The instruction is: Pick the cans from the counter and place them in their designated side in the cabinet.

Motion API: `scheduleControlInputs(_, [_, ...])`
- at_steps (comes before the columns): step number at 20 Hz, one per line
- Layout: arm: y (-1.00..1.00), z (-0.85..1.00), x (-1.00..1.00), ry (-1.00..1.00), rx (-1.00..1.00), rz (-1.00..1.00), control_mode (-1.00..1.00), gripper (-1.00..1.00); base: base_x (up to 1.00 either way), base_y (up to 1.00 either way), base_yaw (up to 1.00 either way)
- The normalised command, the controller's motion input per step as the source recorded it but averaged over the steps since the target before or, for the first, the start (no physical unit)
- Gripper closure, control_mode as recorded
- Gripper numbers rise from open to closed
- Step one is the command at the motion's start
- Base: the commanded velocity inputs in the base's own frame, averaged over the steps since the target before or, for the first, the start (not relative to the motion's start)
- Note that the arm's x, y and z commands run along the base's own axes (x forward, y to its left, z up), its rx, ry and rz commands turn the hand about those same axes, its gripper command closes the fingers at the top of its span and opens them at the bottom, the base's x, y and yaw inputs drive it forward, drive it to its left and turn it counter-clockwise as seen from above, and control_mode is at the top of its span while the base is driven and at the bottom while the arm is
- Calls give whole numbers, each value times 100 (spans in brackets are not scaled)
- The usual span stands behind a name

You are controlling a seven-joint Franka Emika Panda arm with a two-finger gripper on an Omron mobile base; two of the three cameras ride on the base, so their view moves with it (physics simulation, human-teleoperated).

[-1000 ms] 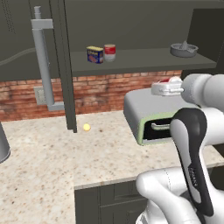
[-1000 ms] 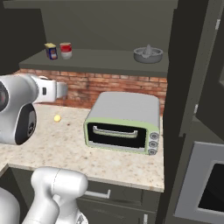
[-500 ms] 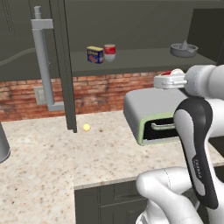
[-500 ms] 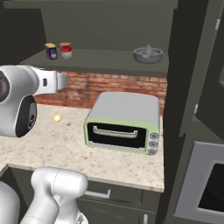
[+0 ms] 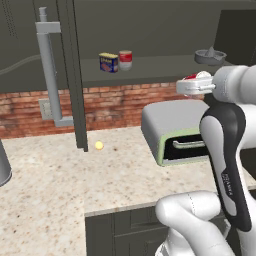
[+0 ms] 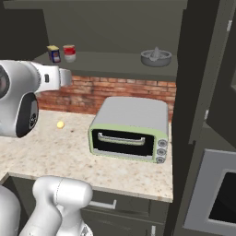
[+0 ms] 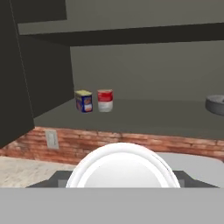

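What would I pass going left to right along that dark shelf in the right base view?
Blue-and-yellow tin → red can → a long bare stretch of the cabinet shelf → grey juicer dish.

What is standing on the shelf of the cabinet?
On the cabinet shelf stand a blue-and-yellow tin and a red can at the left, and a grey juicer-like dish at the right.

Red can (image 5: 125,59) upright on cabinet shelf (image 5: 165,70), left end
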Motion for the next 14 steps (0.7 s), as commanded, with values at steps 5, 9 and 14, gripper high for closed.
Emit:
scheduleControlInputs(5, [0, 4, 15, -2, -1, 1, -100, 100, 0, 0, 0])
scheduleControlInputs(9, [0, 0, 20, -3, -2, 0, -100, 100, 0, 0, 0])
scheduleControlInputs(14, [0, 0, 21, -3, -2, 0, -100, 100, 0, 0, 0])
